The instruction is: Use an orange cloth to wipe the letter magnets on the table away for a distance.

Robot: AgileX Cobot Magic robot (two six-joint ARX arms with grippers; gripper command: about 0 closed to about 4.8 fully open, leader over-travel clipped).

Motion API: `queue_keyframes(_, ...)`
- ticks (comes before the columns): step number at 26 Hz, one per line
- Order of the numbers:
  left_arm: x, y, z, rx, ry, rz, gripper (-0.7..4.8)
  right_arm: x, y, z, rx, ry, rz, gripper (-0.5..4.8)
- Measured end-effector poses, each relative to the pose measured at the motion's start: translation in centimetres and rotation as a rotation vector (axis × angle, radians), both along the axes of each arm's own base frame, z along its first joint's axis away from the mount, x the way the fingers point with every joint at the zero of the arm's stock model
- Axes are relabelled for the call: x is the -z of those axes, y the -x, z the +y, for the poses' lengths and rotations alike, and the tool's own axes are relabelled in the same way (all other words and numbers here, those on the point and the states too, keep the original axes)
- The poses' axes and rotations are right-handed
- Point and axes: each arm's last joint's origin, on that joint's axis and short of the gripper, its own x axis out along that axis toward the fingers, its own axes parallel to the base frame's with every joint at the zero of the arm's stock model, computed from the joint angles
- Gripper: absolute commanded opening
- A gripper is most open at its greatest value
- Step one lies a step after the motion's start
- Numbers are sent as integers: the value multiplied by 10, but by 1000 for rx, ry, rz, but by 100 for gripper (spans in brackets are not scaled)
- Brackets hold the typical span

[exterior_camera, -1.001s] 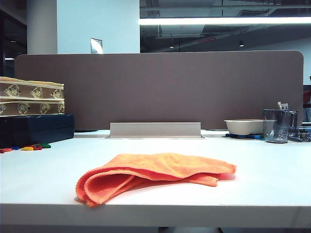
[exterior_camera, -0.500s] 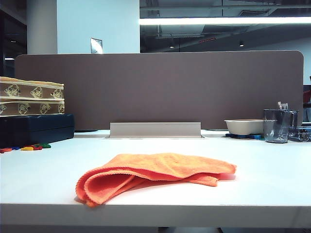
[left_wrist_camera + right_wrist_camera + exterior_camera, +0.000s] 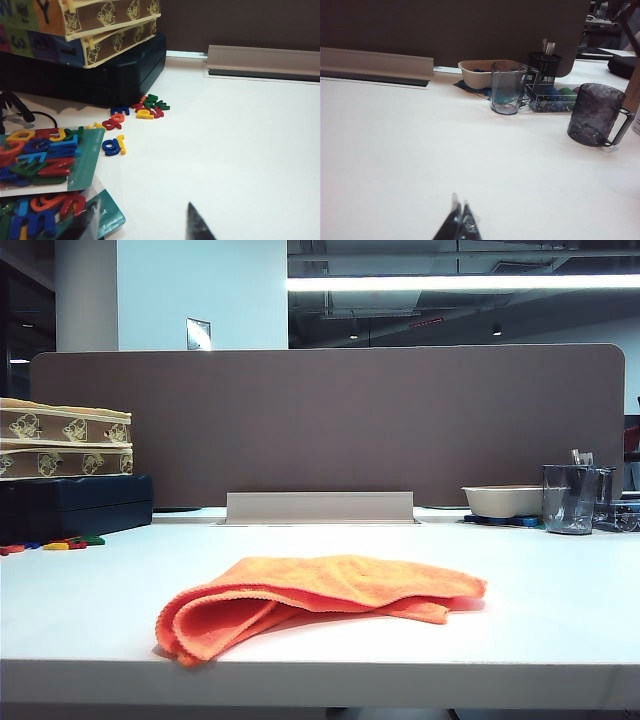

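Observation:
The orange cloth point(image 3: 320, 600) lies folded and rumpled on the white table point(image 3: 560, 580) near its front edge, and no gripper shows in the exterior view. The letter magnets point(image 3: 55, 543) are a small coloured scatter at the far left. In the left wrist view the loose letter magnets point(image 3: 137, 112) lie beside a dark case, ahead of my left gripper point(image 3: 142, 227), which is open with only bare table between its fingertips. My right gripper point(image 3: 459, 212) is shut and holds nothing, over bare table; the cloth is out of both wrist views.
Green cards packed with more letters point(image 3: 45, 155) lie by the left gripper. A dark case point(image 3: 75, 505) carries stacked patterned boxes point(image 3: 65, 438). A brown partition point(image 3: 330, 420) closes the back. A bowl point(image 3: 477, 72), clear cup point(image 3: 507, 87), dark mug point(image 3: 595, 115) and pen holder point(image 3: 544, 65) stand at right.

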Motion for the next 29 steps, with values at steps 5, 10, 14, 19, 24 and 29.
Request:
queue_keyframes(5, 0, 0, 0, 0, 0, 0, 215, 0, 0, 0, 0, 0, 0, -5)
queue_keyframes(10, 0, 0, 0, 0, 0, 0, 215, 0, 0, 0, 0, 0, 0, -5)
queue_keyframes(14, 0, 0, 0, 0, 0, 0, 215, 0, 0, 0, 0, 0, 0, -5)
queue_keyframes(19, 0, 0, 0, 0, 0, 0, 215, 0, 0, 0, 0, 0, 0, -5)
queue_keyframes(24, 2, 0, 0, 0, -1, 22, 43, 0, 0, 0, 0, 0, 0, -5)
queue_keyframes(29, 3, 0, 0, 1, -1, 30, -6, 0, 0, 0, 0, 0, 0, -5)
